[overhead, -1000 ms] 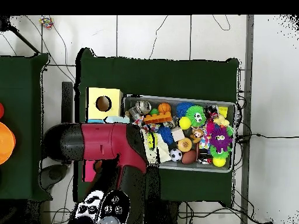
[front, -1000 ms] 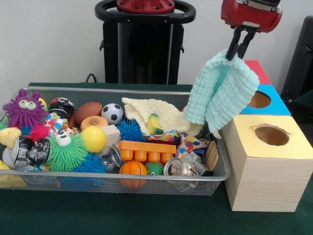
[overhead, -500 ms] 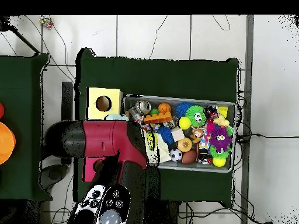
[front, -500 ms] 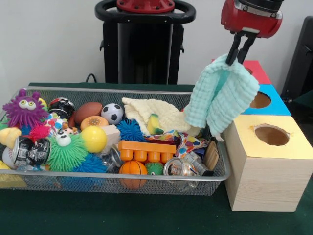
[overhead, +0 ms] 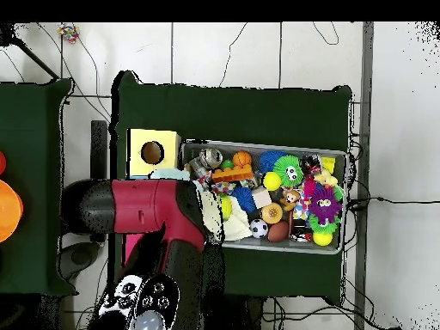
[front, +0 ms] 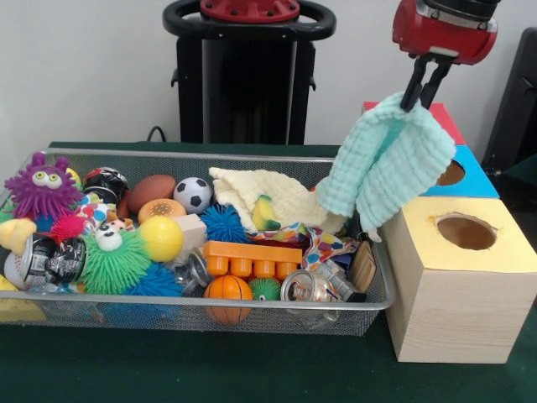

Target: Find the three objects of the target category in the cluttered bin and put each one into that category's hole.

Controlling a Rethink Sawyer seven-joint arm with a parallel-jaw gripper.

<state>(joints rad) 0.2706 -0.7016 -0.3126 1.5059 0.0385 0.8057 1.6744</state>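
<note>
- I have the gripper (front: 424, 85) at the upper right of the front view, clamped on the top edge of a mint-green cloth (front: 388, 159). The cloth hangs free, clear of the bin and in front of the boxes.
- In the overhead view the arm (overhead: 146, 209) covers the cloth almost entirely, so I cannot confirm the grip from there.
- The mesh bin (front: 252, 304) fills the left and centre of the front view. A cream cloth (front: 268, 195) lies near its back right corner, with a patterned cloth (front: 323, 245) in front of it.
- Count of boxes at the right of the front view: three. The yellow-topped box (front: 453, 290) is lowest in the frame, the blue-topped box (front: 474, 179) is behind it, and the red-topped box (front: 443, 119) is furthest up. I see holes in the yellow and blue tops; the red box's hole is not visible.
- Count of cloths I can see: three, one held and two in the bin.
- Count of drink cans I can see: at least three, one at the bin's left edge (front: 52, 259), one at its back left and one at lower centre (front: 306, 287).
- Risk: the cloth hangs wide and loose. If released off-centre, I judge it would drape over a hole's rim or the box edge rather than drop through.
- Risk: the pinch is only on one edge, so a quick move could shake the cloth out.
- Risk: the holes sit close together, so a small aiming error could mean the wrong box.
</note>
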